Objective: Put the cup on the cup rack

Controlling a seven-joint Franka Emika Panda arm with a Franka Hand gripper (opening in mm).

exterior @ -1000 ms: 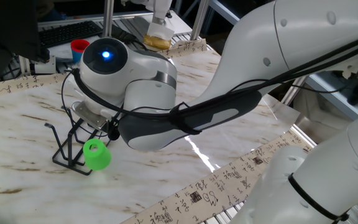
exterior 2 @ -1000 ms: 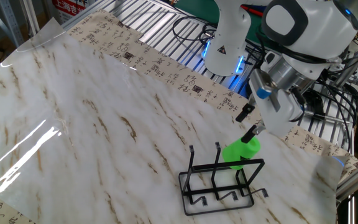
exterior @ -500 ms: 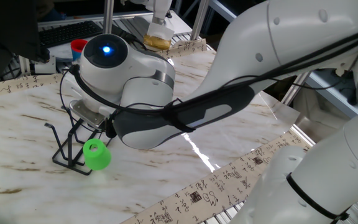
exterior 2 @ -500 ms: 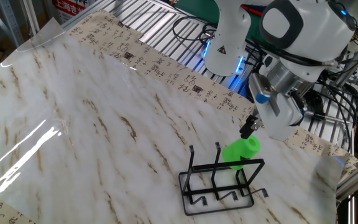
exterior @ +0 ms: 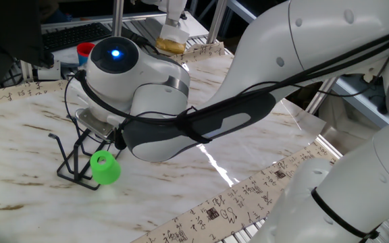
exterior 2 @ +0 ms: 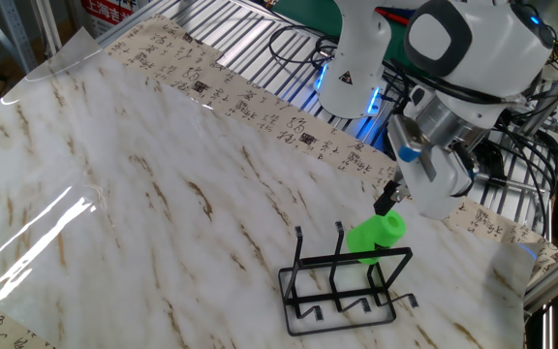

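Note:
The green cup (exterior 2: 376,236) hangs tilted on a peg at the right end of the black wire cup rack (exterior 2: 342,283). In one fixed view the cup (exterior: 105,167) shows its narrow base with a small hole at the near end of the rack (exterior: 78,159). My gripper (exterior 2: 387,196) hovers just above and behind the cup, apart from it and open, with nothing held. Only one dark fingertip (exterior 2: 385,202) shows clearly. In one fixed view the arm's white wrist hides most of the gripper.
A red cup with a blue band (exterior: 86,51) stands at the table's far edge beside a keyboard (exterior: 73,35). A yellowish object (exterior: 171,44) sits under another arm at the back. The white robot base (exterior 2: 355,58) and cables border the far side.
The gripper stayed in place while its fingers closed partway. The cup stayed on the rack.

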